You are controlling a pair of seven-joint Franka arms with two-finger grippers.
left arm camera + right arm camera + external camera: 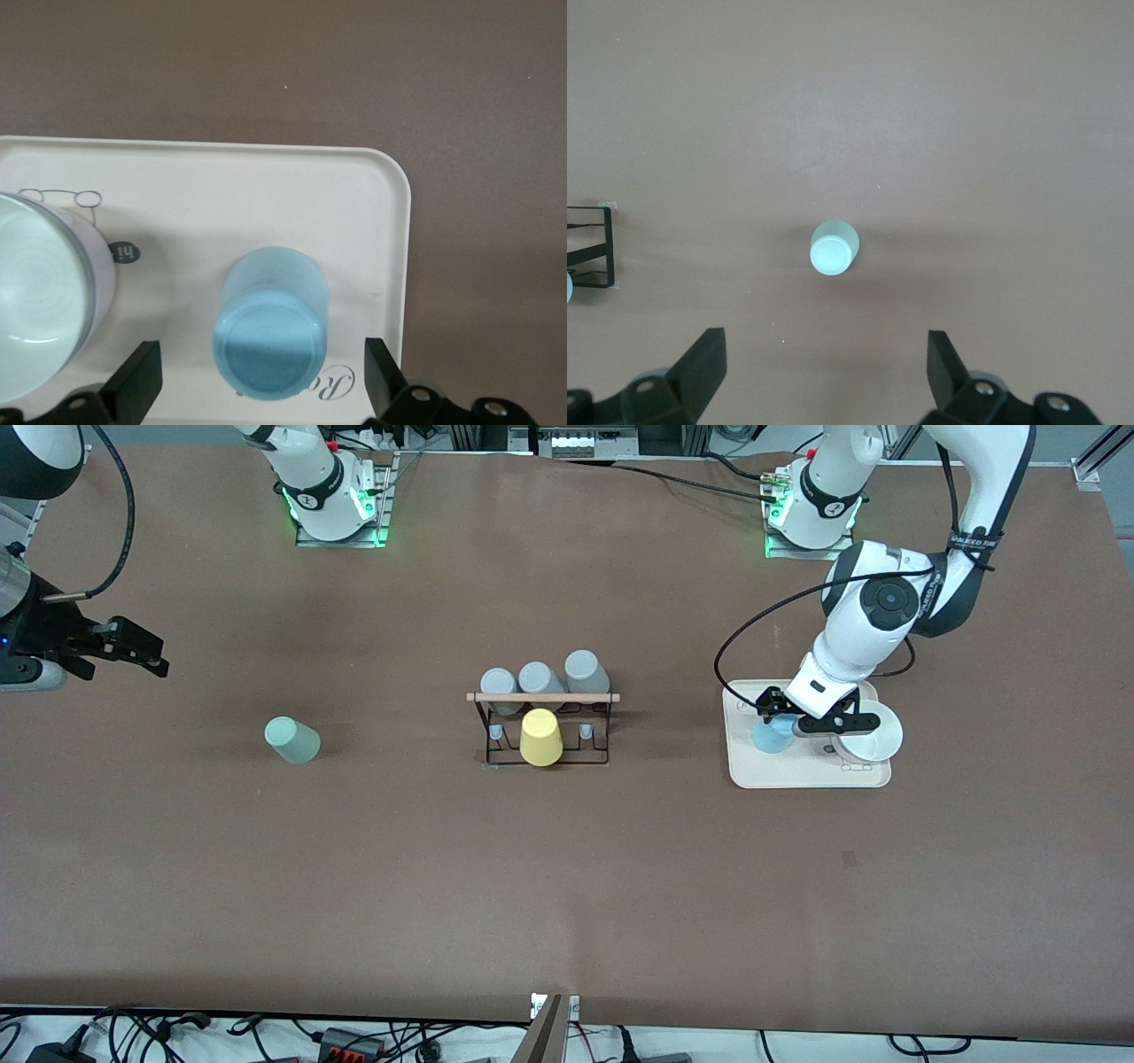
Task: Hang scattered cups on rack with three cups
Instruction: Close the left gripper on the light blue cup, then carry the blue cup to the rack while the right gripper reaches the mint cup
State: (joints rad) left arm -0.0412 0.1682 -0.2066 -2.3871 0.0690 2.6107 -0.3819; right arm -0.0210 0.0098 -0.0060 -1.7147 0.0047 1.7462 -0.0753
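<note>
Left hand (802,722) spread wide over the light blue tapered plastic cup (270,323), touching nothing.

That cup stands upside down on the cream rectangular tray (802,775) beside a white bowl (873,735); it looks light, stiff and slick, best pinched across its sidewall. The right hand (124,651) waits, fingers apart and empty, above the tabletop (567,886) near the pale mint green cup (291,740), well apart from the black wire rack (545,722).

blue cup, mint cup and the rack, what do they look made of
Blue cup: probably plastic, slightly translucent, matte, smooth walls.
Mint green cup: likely the same plastic, opaque, with a dull even sheen.
Rack: thin black wire frame, seemingly coated metal, under a pale unpainted rod that looks like wood.
</note>
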